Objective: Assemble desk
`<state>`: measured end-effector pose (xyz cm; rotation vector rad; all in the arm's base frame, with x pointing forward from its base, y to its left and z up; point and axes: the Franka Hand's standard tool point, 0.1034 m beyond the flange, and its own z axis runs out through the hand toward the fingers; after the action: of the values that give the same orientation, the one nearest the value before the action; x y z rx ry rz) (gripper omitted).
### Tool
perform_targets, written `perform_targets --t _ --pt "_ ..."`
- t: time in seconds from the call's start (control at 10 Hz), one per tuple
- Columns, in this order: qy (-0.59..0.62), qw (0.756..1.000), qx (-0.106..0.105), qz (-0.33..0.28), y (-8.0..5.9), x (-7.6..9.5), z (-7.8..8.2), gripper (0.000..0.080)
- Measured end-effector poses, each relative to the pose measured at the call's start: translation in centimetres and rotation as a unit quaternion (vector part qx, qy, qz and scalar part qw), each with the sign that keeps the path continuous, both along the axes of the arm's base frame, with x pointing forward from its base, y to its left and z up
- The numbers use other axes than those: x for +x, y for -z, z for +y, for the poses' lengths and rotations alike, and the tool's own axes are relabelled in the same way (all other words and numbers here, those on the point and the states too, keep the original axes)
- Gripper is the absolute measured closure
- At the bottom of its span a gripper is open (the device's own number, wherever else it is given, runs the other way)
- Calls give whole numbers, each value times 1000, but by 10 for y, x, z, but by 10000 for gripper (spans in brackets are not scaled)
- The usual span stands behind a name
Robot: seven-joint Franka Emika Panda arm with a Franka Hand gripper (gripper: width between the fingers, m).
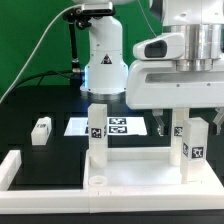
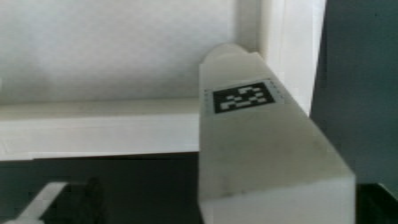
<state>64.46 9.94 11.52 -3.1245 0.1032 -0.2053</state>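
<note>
Exterior view: the tool [image 1: 186,128] is open at an upright leg [image 1: 192,150]. The leg stands straight beneath it, long axis vertical, on the desk top [image 1: 130,185] corner at the exterior view's right.

Wrist view: that leg [image 2: 258,150] fills the frame and the desk top [image 2: 107,120] lies beyond. The fingers are partly visible.

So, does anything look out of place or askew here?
One leg sits alone on the table, at the exterior view's left, apart from the top. The other legs stand upright.
</note>
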Motion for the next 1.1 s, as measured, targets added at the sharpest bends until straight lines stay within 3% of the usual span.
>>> perform_targets --t 0.1,0.3,0.4,0.5,0.7,0.9,1.1 --pt "0 1000 0 0 0 0 0 151" --pt "71 997 10 0 0 0 0 408" --pt "105 994 14 0 0 0 0 408" --pt "137 990 19 0 0 0 0 512" --pt "257 966 34 2 1 1 1 512" --pt "397 917 46 13 2 -2 7 512" --pt "590 803 85 32 3 -4 4 512"
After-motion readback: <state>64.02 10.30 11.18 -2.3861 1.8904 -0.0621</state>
